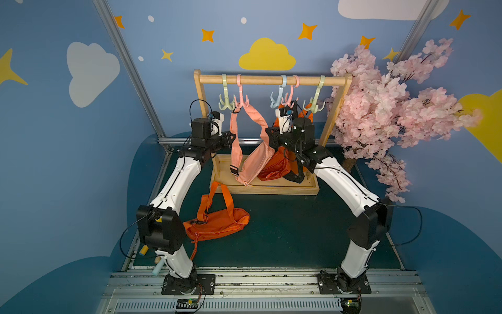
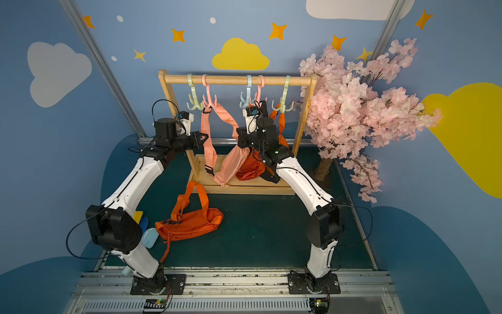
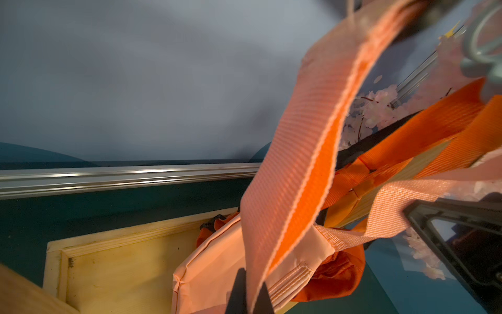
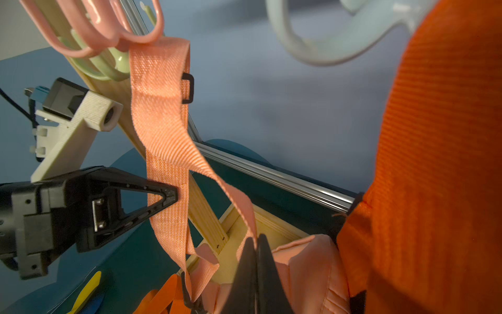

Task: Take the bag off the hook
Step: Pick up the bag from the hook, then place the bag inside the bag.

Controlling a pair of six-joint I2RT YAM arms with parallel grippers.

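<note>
Left arm (image 1: 176,185) and right arm (image 1: 345,185) reach forward; left gripper (image 3: 250,285), right gripper (image 4: 255,252) pinched shut.

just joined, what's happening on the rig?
Both arms are on the pink bag. The left gripper and right gripper are each shut on its strap. The strap is looped over the pink hook on the wooden rack, so the bag isn't off yet. An orange bag lies on the table.

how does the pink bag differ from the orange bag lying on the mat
The pink bag hangs by its strap from a pink hook; the orange bag lies flat on the mat. The left gripper and right gripper are shut on the pink bag's strap; the orange bag is untouched. Both are soft pouches with webbing straps.
</note>
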